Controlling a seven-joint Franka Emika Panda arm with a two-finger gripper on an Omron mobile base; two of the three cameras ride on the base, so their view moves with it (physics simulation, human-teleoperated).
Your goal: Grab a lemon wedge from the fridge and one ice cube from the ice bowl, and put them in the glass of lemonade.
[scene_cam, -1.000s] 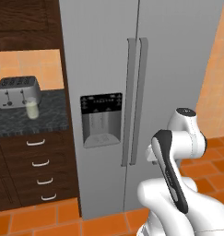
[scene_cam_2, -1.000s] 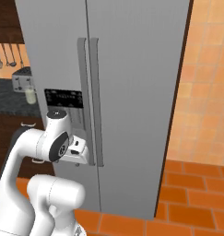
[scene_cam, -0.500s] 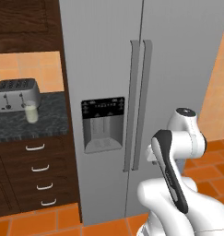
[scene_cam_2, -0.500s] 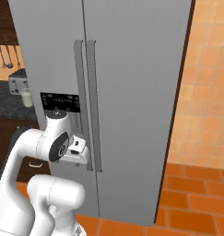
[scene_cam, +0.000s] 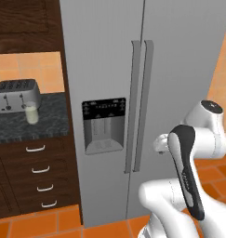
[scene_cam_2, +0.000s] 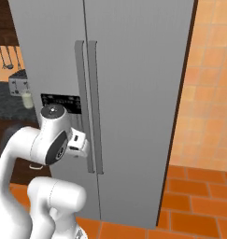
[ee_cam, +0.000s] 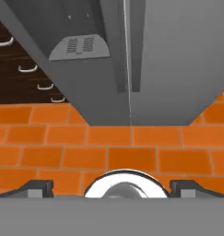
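Fridge [scene_cam: 147, 93] doors are both shut, so the lemon wedge must be inside, where it cannot be seen yet. It is a tall grey fridge with two long handles [scene_cam: 141, 107] side by side down the middle, where the doors meet. On the left door there is a black panel with a drink nook [scene_cam: 103, 125] under it. The fridge stands on the orange tile floor [scene_cam_2: 199, 205], right beside the dark wooden cabinets [scene_cam: 30, 181].

The gripper [ee_cam: 112, 189] has its two fingers spread as wide as they go, and it holds nothing. In the hand view it points down at the floor and the bottom of the fridge, not at a handle. The arm [scene_cam: 189, 162] is folded up in front of the right door.

On the dark counter, near its edge by the fridge, sits the glass of lemonade [scene_cam: 31, 113]. It is small and clear with pale yellow drink in it. The silver toaster [scene_cam: 16, 95] stands just behind it.

What could go wrong? The gripper could miss the thin handle, or grab both handles at once, because they are so close together. The arm is very near the door, so the door could bump it when it swings open.
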